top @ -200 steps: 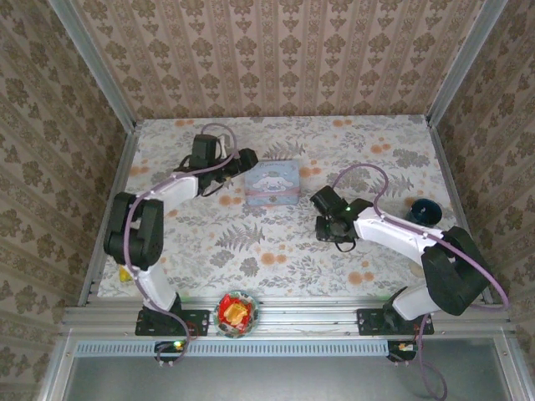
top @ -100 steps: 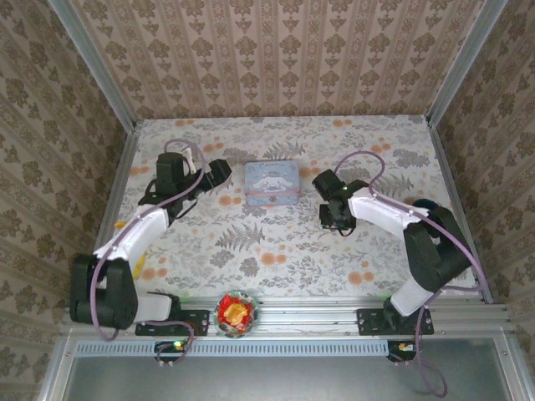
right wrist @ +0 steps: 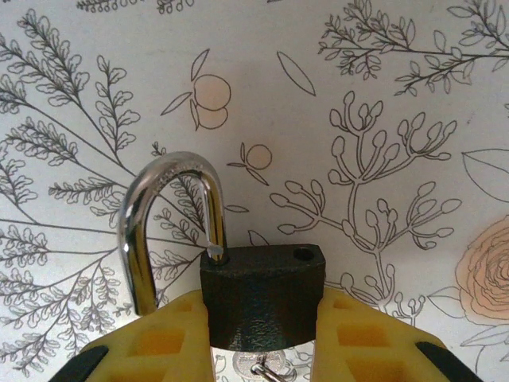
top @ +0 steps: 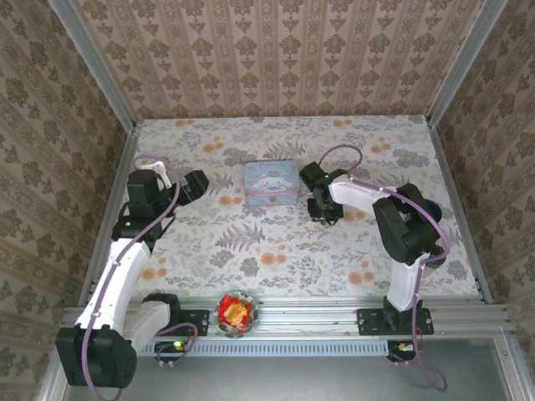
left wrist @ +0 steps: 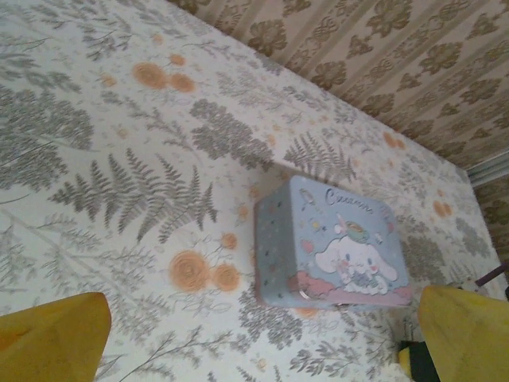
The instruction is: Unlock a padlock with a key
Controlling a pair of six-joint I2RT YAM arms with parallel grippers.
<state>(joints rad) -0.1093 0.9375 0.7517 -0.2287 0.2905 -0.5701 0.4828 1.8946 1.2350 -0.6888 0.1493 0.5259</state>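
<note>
In the right wrist view my right gripper (right wrist: 262, 338) is shut on the padlock (right wrist: 262, 298), a dark block clamped between the yellow fingers (right wrist: 163, 346). Its silvery shackle (right wrist: 147, 231) is swung out to the left, one hole in the body's top is empty, and a key (right wrist: 261, 369) shows just under the body. From above, the right gripper (top: 322, 210) sits low over the table, right of the tin. My left gripper (top: 197, 184) is open, well left of the tin, with yellow fingertips (left wrist: 56, 338) at the frame's lower corners.
The pale blue cartoon tin (top: 272, 182) (left wrist: 330, 243) lies closed at the table's middle back. A bowl of red and yellow sweets (top: 236, 311) sits at the front rail. A dark blue round object (top: 428, 207) is by the right edge. Walls close in three sides.
The left arm has pulled back from the tin towards the left edge. The right gripper has carried the padlock farther back, closer to the tin.
</note>
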